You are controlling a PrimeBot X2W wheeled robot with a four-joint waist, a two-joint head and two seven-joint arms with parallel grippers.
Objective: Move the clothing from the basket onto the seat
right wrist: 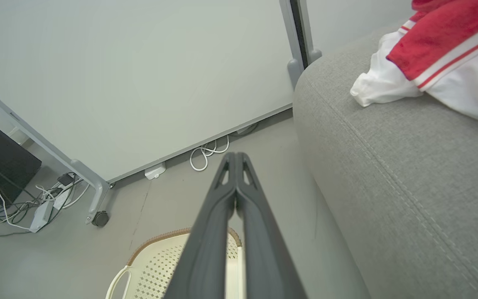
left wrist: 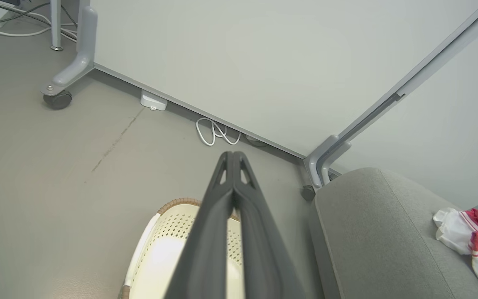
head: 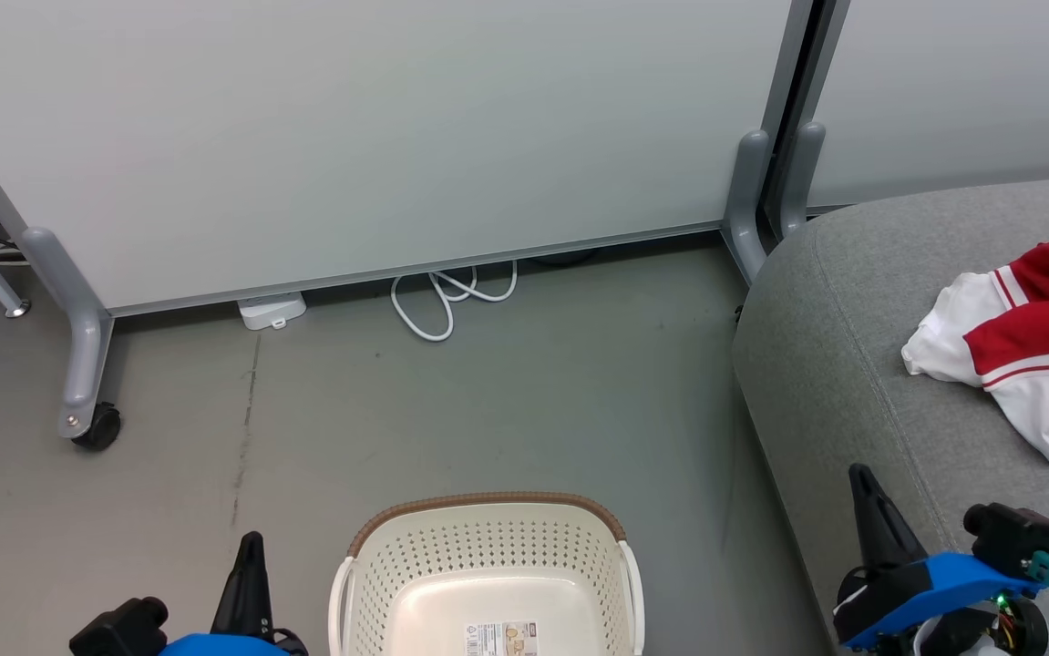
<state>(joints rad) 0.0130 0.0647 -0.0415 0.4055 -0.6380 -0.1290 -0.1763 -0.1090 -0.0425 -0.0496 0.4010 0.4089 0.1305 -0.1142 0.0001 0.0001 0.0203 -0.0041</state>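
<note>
The big white wall panel (head: 351, 137) stands at 12 o'clock. The grey floor (head: 533, 401) lies in front of it, with lots of open room to move.

The seat (head: 852, 364) is on the 3 o'clock side. Its round end comes near the basket, with a strip of floor between them. The basket (head: 488, 556) sits on the floor at 6 o'clock, between the two arms, so I think both can reach in. The part I can see has no clothes in it, just a sticker (head: 501, 636) on the bottom.

The clothing (head: 1025, 346) lies on the seat at 3 o'clock. It is well in from the round end, so it should not slip off. I think the job is still to be done.

The left claw (head: 251, 547) at 7 o'clock and the right claw (head: 861, 483) at 5 o'clock are both pinched tight and hold nothing. A white cord (head: 451, 301) loops by the wall at 12 o'clock, out of the way.
</note>
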